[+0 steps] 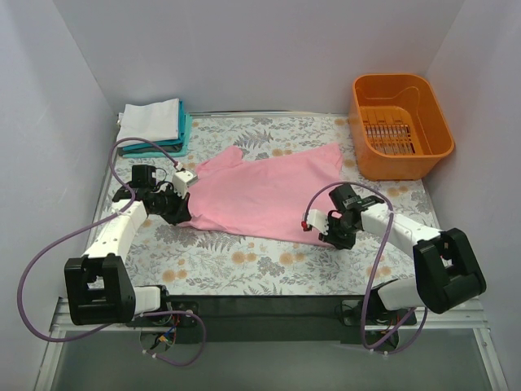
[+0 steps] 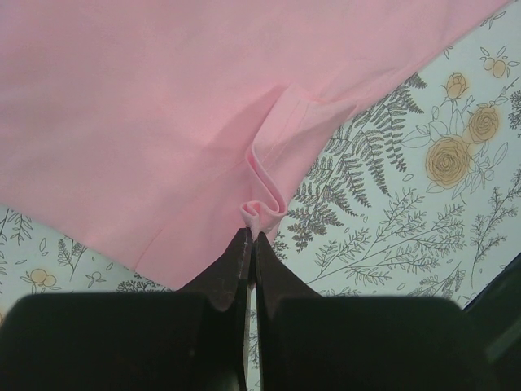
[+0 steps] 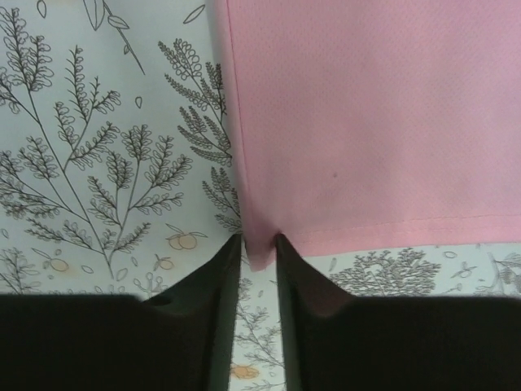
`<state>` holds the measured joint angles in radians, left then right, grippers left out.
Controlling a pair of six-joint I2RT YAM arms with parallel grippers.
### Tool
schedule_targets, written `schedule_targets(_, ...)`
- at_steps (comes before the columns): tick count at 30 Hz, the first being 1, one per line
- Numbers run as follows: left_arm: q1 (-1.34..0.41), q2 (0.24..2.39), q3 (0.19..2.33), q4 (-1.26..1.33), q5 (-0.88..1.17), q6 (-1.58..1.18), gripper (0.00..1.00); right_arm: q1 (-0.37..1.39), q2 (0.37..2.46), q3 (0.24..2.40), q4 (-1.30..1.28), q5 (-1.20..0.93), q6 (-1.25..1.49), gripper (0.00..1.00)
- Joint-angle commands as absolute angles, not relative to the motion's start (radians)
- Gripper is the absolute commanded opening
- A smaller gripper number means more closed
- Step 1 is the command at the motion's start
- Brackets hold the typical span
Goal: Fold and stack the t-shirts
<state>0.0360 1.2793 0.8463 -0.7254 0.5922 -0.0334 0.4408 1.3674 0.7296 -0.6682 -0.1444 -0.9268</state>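
The light pink t-shirt (image 1: 260,191) lies spread out on the floral table. My left gripper (image 1: 184,212) is at its left edge. In the left wrist view the left gripper (image 2: 251,235) is shut on a small fold of the pink t-shirt (image 2: 163,106). My right gripper (image 1: 321,232) is at the shirt's near right corner. In the right wrist view the right gripper (image 3: 258,240) is closing on that hem corner of the pink t-shirt (image 3: 366,114), its fingers still narrowly spaced. A white folded t-shirt (image 1: 151,120) lies on a teal folded t-shirt (image 1: 186,130) at the back left.
An orange plastic basket (image 1: 407,165) stands at the back right, near the shirt's far right corner. The floral table cover (image 1: 244,269) shows bare in front of the shirt. White walls close in the left, back and right sides.
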Motion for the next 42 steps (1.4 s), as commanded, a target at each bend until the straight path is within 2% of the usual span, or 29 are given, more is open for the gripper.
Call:
schedule_targets(1, 0.035, 1.258, 0.868, -0.712, 0.603, -0.026, 0.00, 0.449, 1.364, 0.701, -0.646, -0.146, -0.923, 0.23)
schedule_targets(5, 0.035, 1.253, 0.862, -0.707, 0.600, -0.034, 0.00, 0.451, 1.329, 0.703, -0.658, -0.123, -0.925, 0.01)
schedule_targets(13, 0.044, 1.229, 0.966, -0.727, 0.610, -0.090, 0.00, 0.445, 1.220, 0.797, -0.701, -0.057, -0.922, 0.01)
schedule_targets(17, 0.072, 1.236, 1.161, -0.661, 0.604, -0.213, 0.00, 0.420, 1.225, 0.992, -0.695, 0.029, -0.930, 0.01)
schedule_targets(22, 0.084, 1.287, 1.447, -0.522, 0.552, -0.345, 0.00, 0.351, 1.359, 1.443, -0.703, 0.095, -0.945, 0.01)
schedule_targets(24, 0.086, 1.284, 1.511, -0.496, 0.539, -0.370, 0.00, 0.350, 1.373, 1.603, -0.701, 0.116, -0.948, 0.01)
schedule_targets(28, 0.084, 1.235, 1.598, -0.417, 0.462, -0.409, 0.00, 0.350, 1.379, 1.786, -0.704, 0.179, -0.956, 0.01)
schedule_targets(36, 0.086, 0.921, 1.549, -0.295, 0.322, -0.471, 0.00, 0.350, 1.194, 1.922, -0.706, 0.216, -0.888, 0.01)
schedule_targets(42, 0.084, 0.786, 1.627, -0.296, 0.345, -0.483, 0.00, 0.350, 1.006, 1.965, -0.719, 0.178, -0.848, 0.01)
